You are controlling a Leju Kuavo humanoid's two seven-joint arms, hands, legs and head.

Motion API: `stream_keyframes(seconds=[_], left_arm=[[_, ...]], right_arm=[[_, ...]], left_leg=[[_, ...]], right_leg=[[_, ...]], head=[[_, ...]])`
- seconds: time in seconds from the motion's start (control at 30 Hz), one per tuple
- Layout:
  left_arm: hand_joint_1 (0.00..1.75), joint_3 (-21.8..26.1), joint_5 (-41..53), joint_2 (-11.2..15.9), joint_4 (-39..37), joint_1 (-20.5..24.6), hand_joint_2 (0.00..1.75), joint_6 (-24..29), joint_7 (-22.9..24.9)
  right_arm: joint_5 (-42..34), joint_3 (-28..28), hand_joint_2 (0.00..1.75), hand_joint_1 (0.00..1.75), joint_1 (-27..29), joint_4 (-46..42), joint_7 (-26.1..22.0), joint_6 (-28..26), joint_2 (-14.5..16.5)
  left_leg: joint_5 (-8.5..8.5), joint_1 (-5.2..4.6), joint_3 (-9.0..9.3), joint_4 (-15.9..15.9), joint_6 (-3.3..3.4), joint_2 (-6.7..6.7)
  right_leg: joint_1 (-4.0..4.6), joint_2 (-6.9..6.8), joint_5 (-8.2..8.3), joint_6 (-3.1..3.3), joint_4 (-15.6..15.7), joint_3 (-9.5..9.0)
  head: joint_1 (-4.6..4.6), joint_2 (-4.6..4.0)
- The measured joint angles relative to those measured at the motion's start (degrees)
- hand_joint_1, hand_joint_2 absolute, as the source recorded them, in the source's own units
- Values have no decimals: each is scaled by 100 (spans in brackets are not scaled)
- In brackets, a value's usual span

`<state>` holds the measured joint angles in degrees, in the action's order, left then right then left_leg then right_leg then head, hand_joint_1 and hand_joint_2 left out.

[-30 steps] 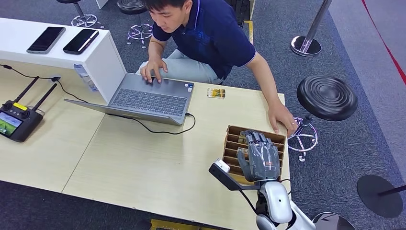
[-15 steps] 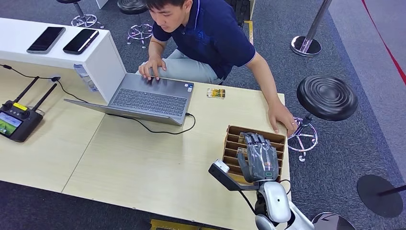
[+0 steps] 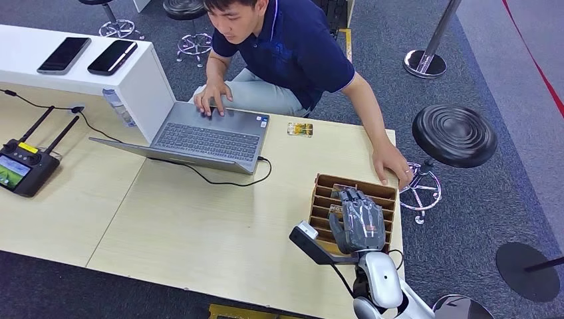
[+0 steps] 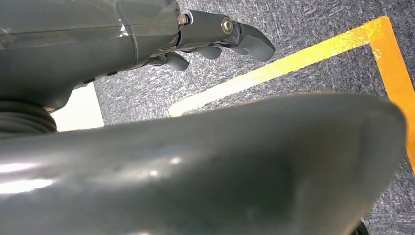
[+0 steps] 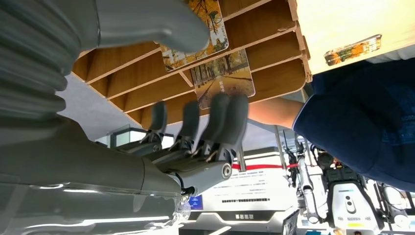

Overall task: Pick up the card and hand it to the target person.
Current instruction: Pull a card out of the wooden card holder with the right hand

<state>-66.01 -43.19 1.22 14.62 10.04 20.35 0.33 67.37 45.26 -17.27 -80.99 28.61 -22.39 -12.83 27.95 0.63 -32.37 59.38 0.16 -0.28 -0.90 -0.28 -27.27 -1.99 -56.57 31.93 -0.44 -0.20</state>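
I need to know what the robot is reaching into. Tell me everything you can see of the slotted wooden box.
The wooden card box is a brown open-topped rack split by thin parallel dividers into narrow slots. It lies flat near the table's right edge. Picture cards stand in its slots. The right robot hand hovers over it, fingers near one card; contact is unclear.

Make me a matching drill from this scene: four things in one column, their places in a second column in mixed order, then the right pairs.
Things
1. laptop
2. two phones
3. right hand
4. remote controller

Places
A. on the white raised shelf at the table's far left
B. over the wooden slotted card rack
C. under the person's hand, near the middle of the table's far edge
D. at the table's left edge, antennas pointing away from the robot

Pairs: 1-C, 2-A, 3-B, 4-D
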Motion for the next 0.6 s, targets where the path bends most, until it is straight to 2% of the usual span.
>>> stream_keyframes(seconds=[0.13,0.33,0.6], left_arm=[[0,0,1,0,0,0,0,0,0],[0,0,2,0,0,-1,0,0,1],[0,0,4,-2,0,-2,0,-2,2]], right_arm=[[-17,1,175,64,0,32,-2,-2,2],[-20,1,175,75,0,63,-2,-3,2],[-30,2,175,81,0,127,-4,13,28]], left_leg=[[0,0,0,0,0,0],[0,0,0,0,0,0],[0,0,0,0,0,0]], right_leg=[[0,0,0,0,0,0],[0,0,0,0,0,0],[0,0,0,0,0,0]], head=[[0,0],[0,0],[0,0]])
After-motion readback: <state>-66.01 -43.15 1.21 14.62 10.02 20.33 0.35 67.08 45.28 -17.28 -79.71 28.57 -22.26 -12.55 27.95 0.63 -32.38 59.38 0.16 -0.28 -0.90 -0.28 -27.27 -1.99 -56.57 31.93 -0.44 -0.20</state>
